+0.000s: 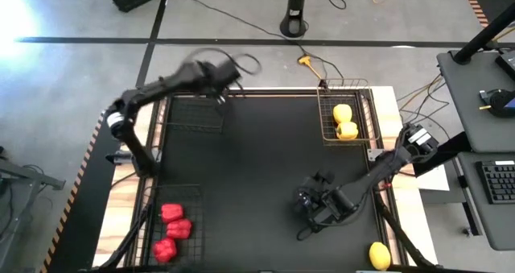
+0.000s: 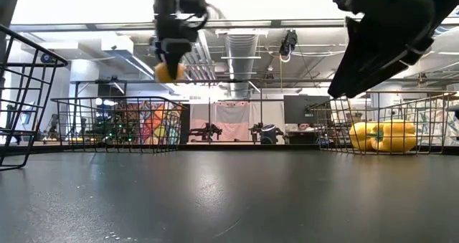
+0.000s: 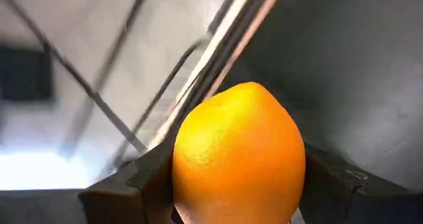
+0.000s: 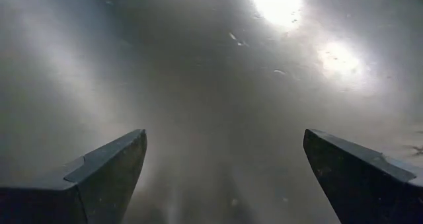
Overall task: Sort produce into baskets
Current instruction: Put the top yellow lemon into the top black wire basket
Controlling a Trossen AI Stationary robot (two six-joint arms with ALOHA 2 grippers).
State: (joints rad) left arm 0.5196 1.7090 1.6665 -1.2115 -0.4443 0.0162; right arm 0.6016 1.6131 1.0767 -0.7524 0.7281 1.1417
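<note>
An orange sits between the fingers of my left gripper [image 2: 168, 65], high above the mat. The gripper is by the black wire basket [image 1: 193, 116] at the far left. In the high view the arm hides the orange. My right gripper [image 4: 225, 178] hovers open over bare mat at the near right [image 1: 315, 204], with nothing between its fingers. Two yellow peppers [image 1: 344, 122] lie in the coppery basket [image 1: 326, 120] at the far right. Three red peppers [image 1: 173, 225] lie in the black basket [image 1: 193, 194] at the near left. A lemon [image 1: 380, 255] lies near the right front corner. My left gripper pinches the orange's two opposite sides [image 3: 182, 178] between its two fingers [image 3: 142, 184]. One rounded end of the orange sticks out past the fingertips. The fingers slant downward from above. The orange hangs below them [image 2: 167, 72], lifted clear of mat and basket.
The black mat [image 1: 257, 168] lies bare between the baskets. Cables trail over the floor beyond the far edge, and a stand's base [image 1: 294, 23] sits there. A side desk with a keyboard [image 1: 499, 180] stands to the right.
</note>
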